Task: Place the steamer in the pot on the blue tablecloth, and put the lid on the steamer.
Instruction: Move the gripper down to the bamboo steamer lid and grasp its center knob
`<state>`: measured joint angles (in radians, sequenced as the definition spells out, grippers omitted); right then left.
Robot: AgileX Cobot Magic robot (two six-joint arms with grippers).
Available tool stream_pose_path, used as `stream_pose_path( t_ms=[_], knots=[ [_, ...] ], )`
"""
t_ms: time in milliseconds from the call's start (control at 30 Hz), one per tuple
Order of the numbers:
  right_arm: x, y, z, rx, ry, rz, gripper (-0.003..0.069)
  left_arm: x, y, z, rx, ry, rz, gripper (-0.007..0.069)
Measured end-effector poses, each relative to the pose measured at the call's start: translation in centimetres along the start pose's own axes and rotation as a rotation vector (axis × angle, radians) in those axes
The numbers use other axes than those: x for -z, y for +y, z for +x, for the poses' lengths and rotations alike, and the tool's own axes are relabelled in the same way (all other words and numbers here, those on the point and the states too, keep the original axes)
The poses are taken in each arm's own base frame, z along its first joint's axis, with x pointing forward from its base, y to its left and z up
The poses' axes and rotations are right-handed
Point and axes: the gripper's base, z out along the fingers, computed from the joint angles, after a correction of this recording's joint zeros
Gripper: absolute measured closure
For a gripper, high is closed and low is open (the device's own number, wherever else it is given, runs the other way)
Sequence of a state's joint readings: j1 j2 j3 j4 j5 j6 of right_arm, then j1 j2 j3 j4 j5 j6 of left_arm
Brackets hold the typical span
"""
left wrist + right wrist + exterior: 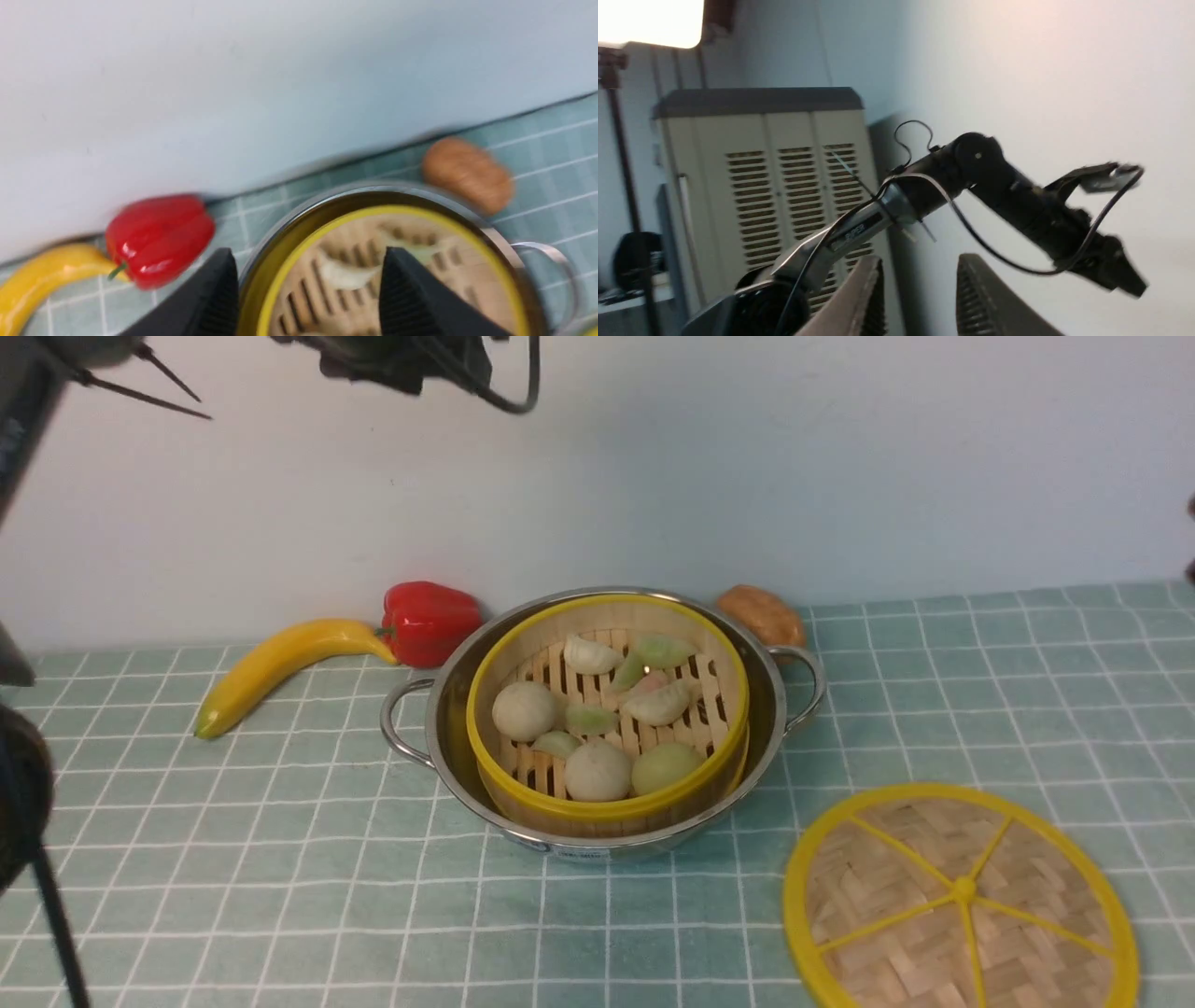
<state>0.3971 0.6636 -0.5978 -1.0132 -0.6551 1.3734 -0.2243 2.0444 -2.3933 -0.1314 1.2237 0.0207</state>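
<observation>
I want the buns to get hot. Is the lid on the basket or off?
Off. The lid lies flat on the tablecloth, apart from the pot, and the steamer shows its buns uncovered.

Hardly anything here can be read; the pot [452,709] carries a small pale label [581,850] on the near side of its steel wall, just below the rim, and its print is too small to make out; in the right wrist view a short line of dark lettering [853,232] runs along the silver link of the left arm [878,210], too blurred for the letters to be told with any certainty.
</observation>
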Motion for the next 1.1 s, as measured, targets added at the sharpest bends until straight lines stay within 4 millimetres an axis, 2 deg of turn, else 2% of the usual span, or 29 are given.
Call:
stream_pose_path(
  t_ms=[67, 167, 200, 233, 267, 300, 367, 467, 533, 567, 600, 667, 800, 867, 900, 933, 967, 1000, 1033, 1100],
  knots=[
    [-1.0, -0.3, 1.5, -0.064, 0.125, -0.085, 0.0419, 4.7, -1.0, -0.7, -0.014, -0.090, 0.049, 0.0292],
    [-2.0, -1.8, 4.9, -0.190, 0.385, -0.107, 0.0419, 11.4, -2.3, -1.0, -0.050, -0.218, 0.097, 0.0356],
    [-2.2, -2.7, 6.6, -0.233, 0.520, -0.082, 0.0419, 14.9, -2.8, -0.8, -0.067, -0.282, 0.106, 0.0387],
    [-2.3, -2.9, 6.8, -0.239, 0.541, -0.075, 0.0419, 15.4, -2.9, -0.8, -0.071, -0.291, 0.107, 0.0392],
    [-2.5, -3.8, 8.1, -0.282, 0.628, -0.042, 0.0419, 17.3, -3.1, -0.6, -0.083, -0.329, 0.110, 0.0414],
    [-3.0, -5.3, 9.7, -0.347, 0.718, 0.020, 0.0419, 21.3, -3.6, 0.1, -0.122, -0.406, 0.109, 0.0458],
    [-3.8, -6.8, 10.7, -0.394, 0.768, 0.071, 0.0419, 25.5, -4.1, 1.2, -0.168, -0.488, 0.100, 0.0511],
    [-5.8, -8.9, 11.1, -0.421, 0.781, 0.115, 0.0419, 31.4, -4.8, 3.4, -0.252, -0.608, 0.072, 0.0587],
    [-7.0, -10.2, 11.3, -0.419, 0.783, 0.135, 0.0419, 34.3, -5.0, 4.8, -0.288, -0.664, 0.045, 0.0629],
    [-7.2, -10.4, 11.4, -0.418, 0.782, 0.140, 0.0419, 34.6, -5.0, 5.0, -0.293, -0.669, 0.038, 0.0631],
    [-7.4, -10.7, 11.5, -0.417, 0.785, 0.147, 0.0419, 35.7, -5.0, 5.7, -0.300, -0.687, 0.028, 0.0642],
    [-8.7, -12.3, 11.6, -0.361, 0.771, 0.193, 0.0419, 38.4, -5.0, 8.3, -0.311, -0.718, -0.016, 0.0648],
    [-10.5, -14.6, 9.8, -0.174, 0.697, 0.296, 0.0419, 40.1, -4.9, 12.4, -0.309, -0.696, -0.035, 0.0648],
    [-11.6, -15.6, 7.6, -0.019, 0.629, 0.369, 0.0419, 38.9, -4.7, 14.4, -0.302, -0.626, -0.032, 0.0648],
    [-11.7, -15.8, 7.4, -0.006, 0.622, 0.378, 0.0419, 39.1, -4.7, 14.8, -0.302, -0.626, -0.034, 0.0648],
    [-12.3, -16.6, 5.3, 0.108, 0.555, 0.468, 0.0419, 37.6, -4.4, 16.3, -0.297, -0.560, -0.034, 0.0648],
    [-12.3, -16.6, 5.3, 0.113, 0.556, 0.466, 0.0419, 37.6, -4.4, 16.3, -0.297, -0.560, -0.034, 0.0648],
    [-12.5, -17.1, 4.2, 0.176, 0.522, 0.525, 0.0419, 36.6, -4.2, 17.2, -0.292, -0.514, -0.034, 0.0648],
    [-12.5, -17.7, 2.7, 0.263, 0.477, 0.616, 0.0419, 34.5, -3.9, 18.5, -0.286, -0.432, -0.030, 0.0647],
    [-12.0, -18.6, 1.1, 0.381, 0.435, 0.764, 0.0419, 32.3, -3.6, 20.3, -0.276, -0.341, -0.025, 0.0646]
  ],
)
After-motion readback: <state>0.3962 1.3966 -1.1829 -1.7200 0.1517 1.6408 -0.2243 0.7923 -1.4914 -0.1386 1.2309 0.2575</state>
